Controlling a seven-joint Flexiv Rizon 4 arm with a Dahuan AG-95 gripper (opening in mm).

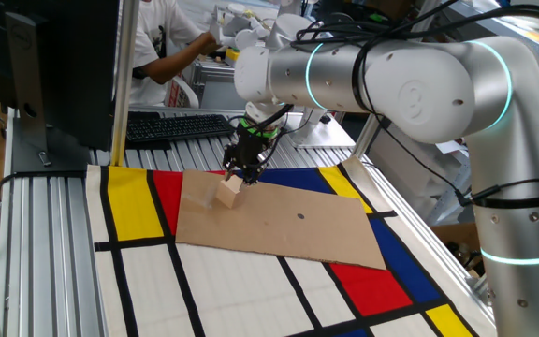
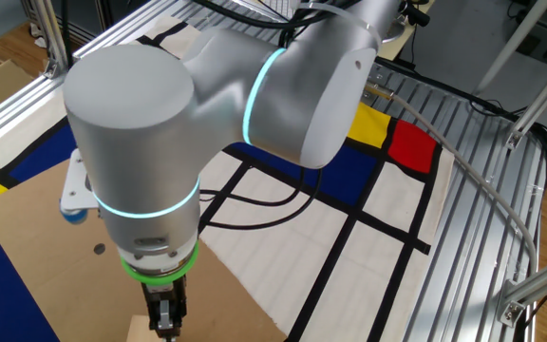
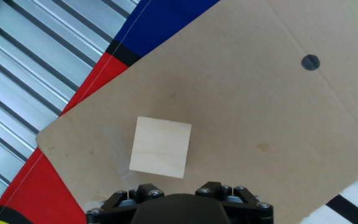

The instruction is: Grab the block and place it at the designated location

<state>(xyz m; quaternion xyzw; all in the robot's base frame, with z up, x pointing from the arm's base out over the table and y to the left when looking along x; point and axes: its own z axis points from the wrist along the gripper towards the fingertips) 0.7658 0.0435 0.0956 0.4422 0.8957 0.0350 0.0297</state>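
Hovering just above the block (image 1: 229, 194), the gripper (image 1: 242, 174) has its fingertips near the cube's top; no view shows the fingers clearly enough to tell whether they are spread or closed, and nothing is visibly held.

Block location: in the hand view the block (image 3: 161, 147) rests flat on the cardboard (image 3: 241, 112), directly ahead of the gripper housing and slightly to its left, near the sheet's corner. To the hand's left lie the red and blue panels of the mat (image 3: 73, 81).

Handling, as a judgement: the block appears to be plain wood, so it is likely light, rigid and not fragile. Its smooth faces may slip under a weak pinch. Grip two opposite side faces, centred, with the jaws square to them. The cube sits rotated relative to the housing, so wrist alignment would probably be needed first.

View differences:
- One fixed view shows the vertical gap between gripper and block.
- The other fixed view hides the block behind the arm (image 2: 160, 142); only the wrist appears.
- The hand view shows the dark dot (image 3: 310, 62) on the cardboard well to the right, possibly the placement mark.
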